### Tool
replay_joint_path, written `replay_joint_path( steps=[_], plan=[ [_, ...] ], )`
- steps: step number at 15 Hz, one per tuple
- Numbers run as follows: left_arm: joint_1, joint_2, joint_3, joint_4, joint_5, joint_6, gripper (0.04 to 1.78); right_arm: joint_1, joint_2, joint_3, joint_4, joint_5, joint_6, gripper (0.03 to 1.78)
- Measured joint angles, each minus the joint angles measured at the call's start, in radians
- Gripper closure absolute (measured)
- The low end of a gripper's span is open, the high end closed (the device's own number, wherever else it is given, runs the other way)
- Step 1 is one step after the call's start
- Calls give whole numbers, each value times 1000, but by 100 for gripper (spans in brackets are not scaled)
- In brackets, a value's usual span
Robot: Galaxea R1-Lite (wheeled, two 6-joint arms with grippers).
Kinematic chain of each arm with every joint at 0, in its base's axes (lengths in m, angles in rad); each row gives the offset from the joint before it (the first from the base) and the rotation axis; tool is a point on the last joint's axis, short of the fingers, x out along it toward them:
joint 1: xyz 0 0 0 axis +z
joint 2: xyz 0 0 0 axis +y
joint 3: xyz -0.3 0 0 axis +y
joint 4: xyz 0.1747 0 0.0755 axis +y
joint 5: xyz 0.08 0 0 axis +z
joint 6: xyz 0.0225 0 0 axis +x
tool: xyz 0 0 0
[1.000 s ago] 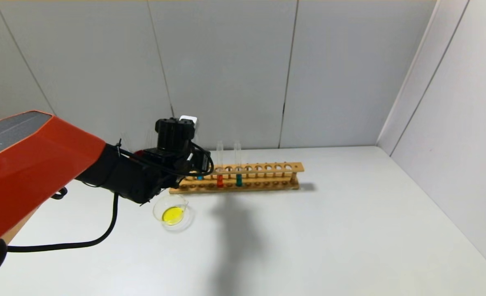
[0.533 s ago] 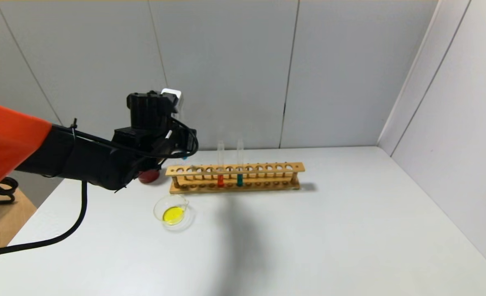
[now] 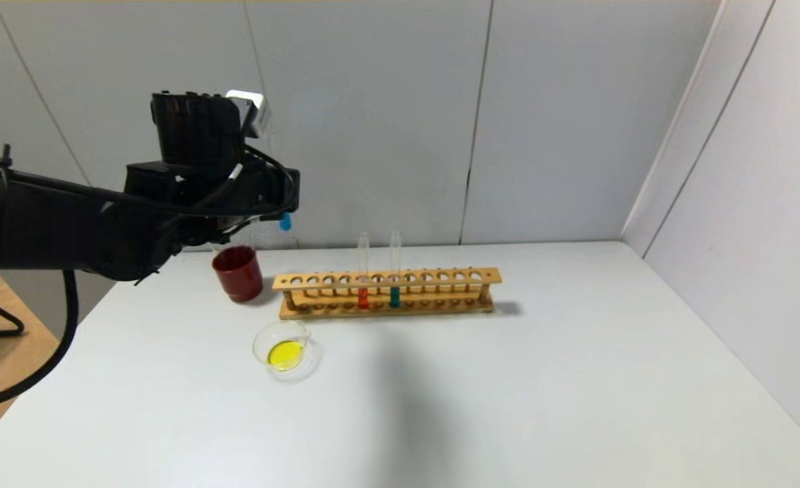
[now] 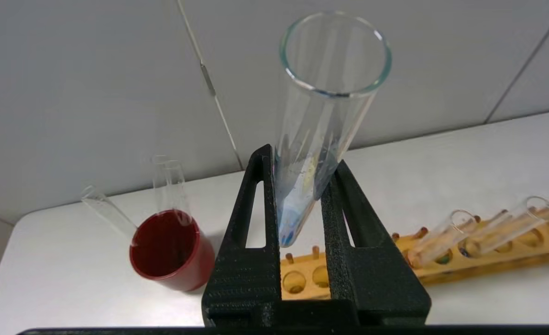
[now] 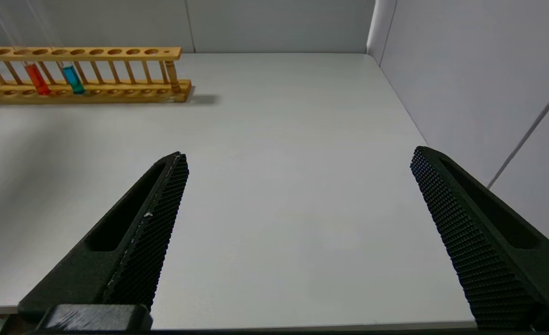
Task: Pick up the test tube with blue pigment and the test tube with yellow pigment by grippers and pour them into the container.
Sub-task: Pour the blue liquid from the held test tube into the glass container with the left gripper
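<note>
My left claw [image 4: 302,186] clamps the slim, fragile, slippery clear glass tube of blue pigment [image 4: 318,121] mid-body, above the desk's far-left corner; right claw [image 5: 297,228] gapes, idle.

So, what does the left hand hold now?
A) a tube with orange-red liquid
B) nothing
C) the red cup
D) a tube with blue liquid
D: the left hand is shut on a clear test tube, raised above the rack, with blue liquid at its bottom.
</note>
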Motion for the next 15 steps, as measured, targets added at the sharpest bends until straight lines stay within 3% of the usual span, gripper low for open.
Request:
replay_joint_path(
  steps=[7,15],
  plan=[
    [2,-167,-64,308,-13,0,150,0,0,0,1,0,0,6],
    [8,-386,-72,492,-37,-8,150,0,0,0,0,0,0,6]
  ],
)
